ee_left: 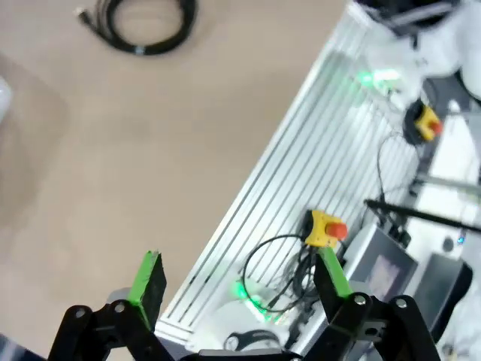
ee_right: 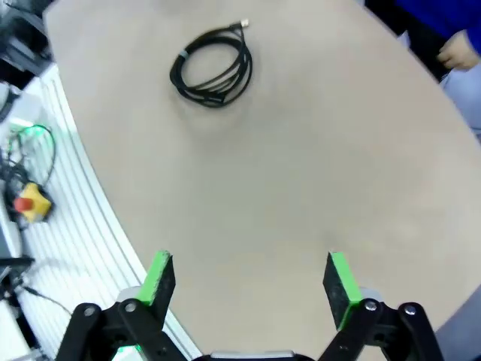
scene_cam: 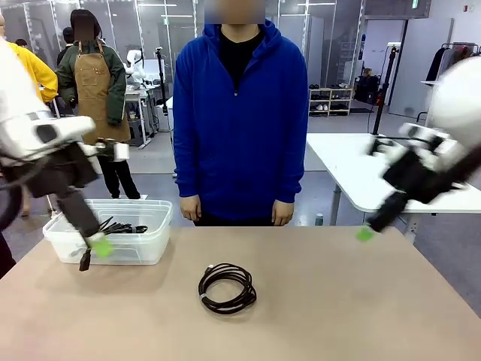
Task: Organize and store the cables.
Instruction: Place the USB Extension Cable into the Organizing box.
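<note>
One cable (scene_cam: 227, 288), a thin black cord wound into a loose coil, lies on the tan table near the middle; it is at the top of the left wrist view (ee_left: 146, 26) and in the right wrist view (ee_right: 212, 65). More dark cables (scene_cam: 120, 227) lie inside the clear plastic bin (scene_cam: 154, 248) at the left. My left gripper (scene_cam: 93, 252) hangs in front of the bin's near wall, open (ee_left: 239, 277) with nothing between its fingers. My right gripper (scene_cam: 366, 233) is raised over the table's right side, blurred, and open (ee_right: 249, 278) over bare tabletop.
A person in a blue hoodie stands at the far edge, hands (scene_cam: 282, 213) down at their sides. Below the table's near edge are an aluminium frame and a yellow emergency-stop button (ee_left: 325, 228). A white table (scene_cam: 353, 169) stands behind at the right.
</note>
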You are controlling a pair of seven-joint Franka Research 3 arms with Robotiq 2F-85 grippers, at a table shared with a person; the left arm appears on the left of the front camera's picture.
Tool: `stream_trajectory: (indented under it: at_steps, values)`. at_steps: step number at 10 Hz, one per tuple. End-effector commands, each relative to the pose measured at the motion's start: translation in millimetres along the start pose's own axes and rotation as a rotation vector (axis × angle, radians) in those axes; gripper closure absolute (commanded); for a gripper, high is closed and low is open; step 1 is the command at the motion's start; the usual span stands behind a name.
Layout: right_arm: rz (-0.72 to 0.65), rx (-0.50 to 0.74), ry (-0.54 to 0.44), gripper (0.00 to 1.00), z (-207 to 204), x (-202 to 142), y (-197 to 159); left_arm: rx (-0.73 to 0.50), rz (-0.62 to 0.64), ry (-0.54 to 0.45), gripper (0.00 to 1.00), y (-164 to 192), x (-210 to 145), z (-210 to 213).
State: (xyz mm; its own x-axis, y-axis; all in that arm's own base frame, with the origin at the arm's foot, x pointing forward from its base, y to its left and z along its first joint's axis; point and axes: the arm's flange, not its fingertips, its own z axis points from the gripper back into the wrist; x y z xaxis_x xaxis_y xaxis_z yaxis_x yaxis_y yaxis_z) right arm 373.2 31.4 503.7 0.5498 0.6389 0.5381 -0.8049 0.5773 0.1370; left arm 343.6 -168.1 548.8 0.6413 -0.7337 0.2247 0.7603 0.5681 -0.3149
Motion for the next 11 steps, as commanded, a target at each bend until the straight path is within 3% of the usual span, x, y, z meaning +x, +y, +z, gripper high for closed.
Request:
stream_trajectory:
  at_steps: [1,4,6,7,8,9,11]
  values:
    - [0.101,0.032,-0.088,0.00,15.3,-58.4,-8.2,0.080,0.114,0.063,0.00,-11.4,45.0,-21.0]
    - [0.174,0.040,-0.244,0.00,39.9,-135.9,-20.1,0.125,0.345,0.121,0.00,-23.5,101.8,-82.3]
    - [0.261,-0.006,-0.243,0.00,33.9,-154.7,-18.6,0.223,0.491,0.109,0.00,-22.9,123.4,-114.2]
    - [0.302,0.004,-0.208,0.00,21.1,-150.2,-26.2,0.250,0.587,0.037,0.00,-15.1,132.0,-126.9]
    - [0.367,0.074,-0.173,0.00,-4.0,-133.6,-38.5,0.242,0.519,-0.004,0.00,-13.8,130.9,-122.4]
    - [0.246,0.002,-0.231,0.00,53.8,-144.1,-39.4,0.189,0.497,0.080,0.00,-17.6,116.0,-125.1]
    - [0.246,0.002,-0.231,0.00,53.8,-144.1,-39.4,0.189,0.497,0.080,0.00,-17.6,116.0,-125.1]
